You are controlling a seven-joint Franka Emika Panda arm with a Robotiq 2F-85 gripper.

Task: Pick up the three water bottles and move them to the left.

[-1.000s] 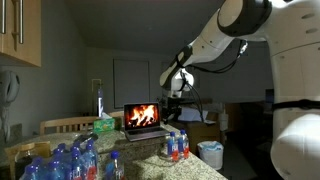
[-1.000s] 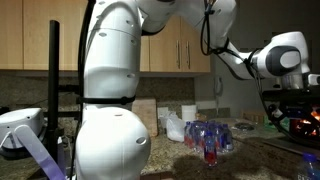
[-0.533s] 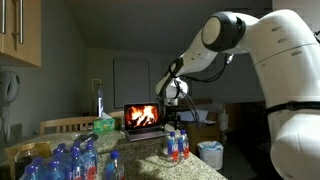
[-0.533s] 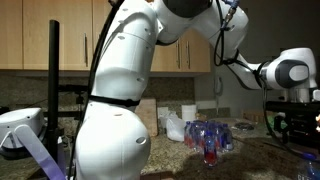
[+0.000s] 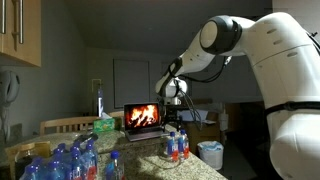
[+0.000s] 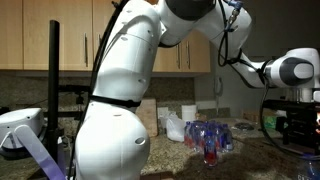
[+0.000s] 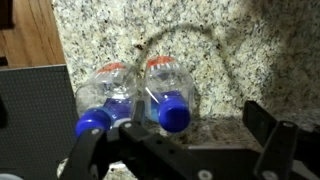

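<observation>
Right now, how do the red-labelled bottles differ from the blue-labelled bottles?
Label: the red-labelled bottles wear a red-orange band, the blue-labelled bottles blue ones. Number: the red-labelled bottles are few, the blue-labelled bottles many, crowded together. Place: the red-labelled bottles stand below the open hand, the blue-labelled bottles off to its side. Both: upright clear plastic.

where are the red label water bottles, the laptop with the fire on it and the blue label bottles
red-label water bottles [image 5: 176, 148], in an exterior view, on the red label band
laptop [image 5: 142, 116], in an exterior view, on its lit screen
blue-label bottles [image 5: 65, 165], in an exterior view, on the middle of the cluster
</observation>
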